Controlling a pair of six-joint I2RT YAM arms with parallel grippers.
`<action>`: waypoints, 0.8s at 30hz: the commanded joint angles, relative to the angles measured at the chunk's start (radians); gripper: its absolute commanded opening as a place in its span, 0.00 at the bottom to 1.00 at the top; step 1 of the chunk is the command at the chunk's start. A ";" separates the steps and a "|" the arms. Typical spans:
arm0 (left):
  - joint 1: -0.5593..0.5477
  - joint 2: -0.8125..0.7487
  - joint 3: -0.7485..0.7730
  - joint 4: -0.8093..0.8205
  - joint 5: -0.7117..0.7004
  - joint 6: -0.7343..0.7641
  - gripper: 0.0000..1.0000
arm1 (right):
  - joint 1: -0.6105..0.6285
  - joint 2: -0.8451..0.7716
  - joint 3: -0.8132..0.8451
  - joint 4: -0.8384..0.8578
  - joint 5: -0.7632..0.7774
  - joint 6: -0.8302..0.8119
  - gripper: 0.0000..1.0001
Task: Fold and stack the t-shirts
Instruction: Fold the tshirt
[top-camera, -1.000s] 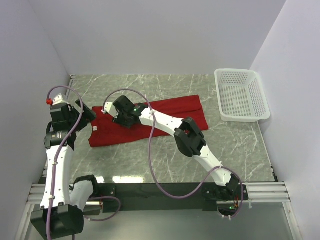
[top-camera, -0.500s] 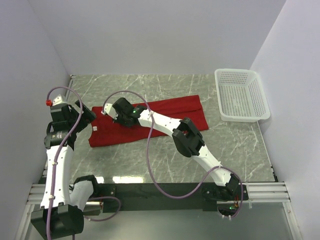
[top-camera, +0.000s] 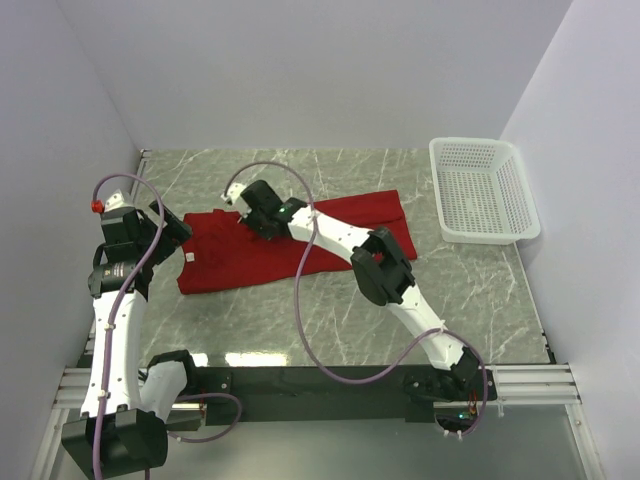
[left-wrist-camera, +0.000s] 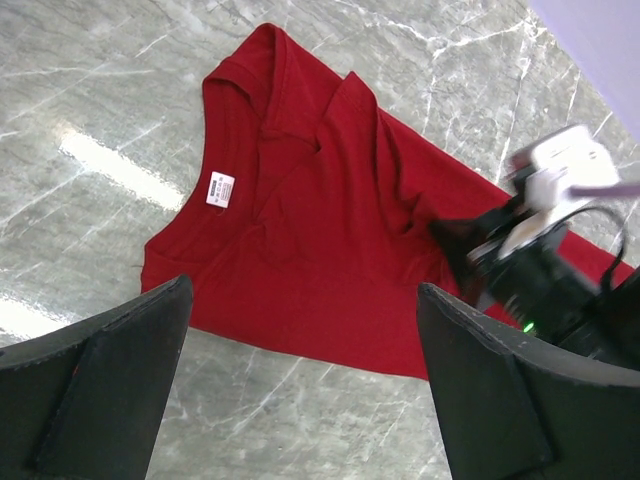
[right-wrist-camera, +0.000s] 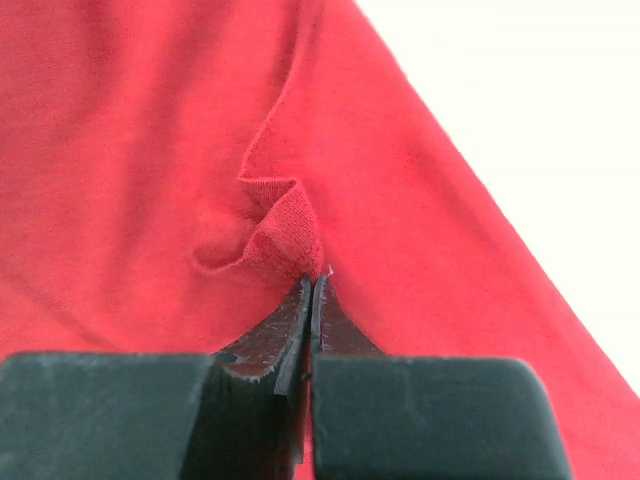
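One deep red t-shirt (top-camera: 235, 262) lies spread across the middle of the marble table, collar end to the left, white neck tag (left-wrist-camera: 220, 189) showing. My right gripper (top-camera: 258, 222) is over the shirt's upper left part. In the right wrist view it (right-wrist-camera: 311, 280) is shut, pinching a small raised fold of the red cloth (right-wrist-camera: 285, 225) at its tips. My left gripper (top-camera: 178, 232) hovers at the shirt's left end, open, its fingers (left-wrist-camera: 110, 380) wide apart with nothing between them.
A white mesh basket (top-camera: 483, 192) stands at the far right, against the right wall. White walls close in the table at the left, back and right. The right arm's cable (top-camera: 300, 300) loops over the shirt's near edge.
My right gripper has closed on a fold of the shirt and moved a little toward the back right, pulling the cloth with it. The left arm has stayed still.
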 joint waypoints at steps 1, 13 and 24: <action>-0.001 -0.012 -0.002 0.040 0.016 -0.016 0.98 | -0.049 -0.069 -0.004 0.022 -0.006 0.139 0.00; -0.001 0.000 -0.036 0.072 0.053 -0.047 0.98 | -0.152 -0.118 -0.047 -0.015 -0.107 0.423 0.48; 0.001 0.150 -0.115 0.055 0.041 -0.200 0.94 | -0.271 -0.345 -0.149 -0.163 -0.576 0.005 0.55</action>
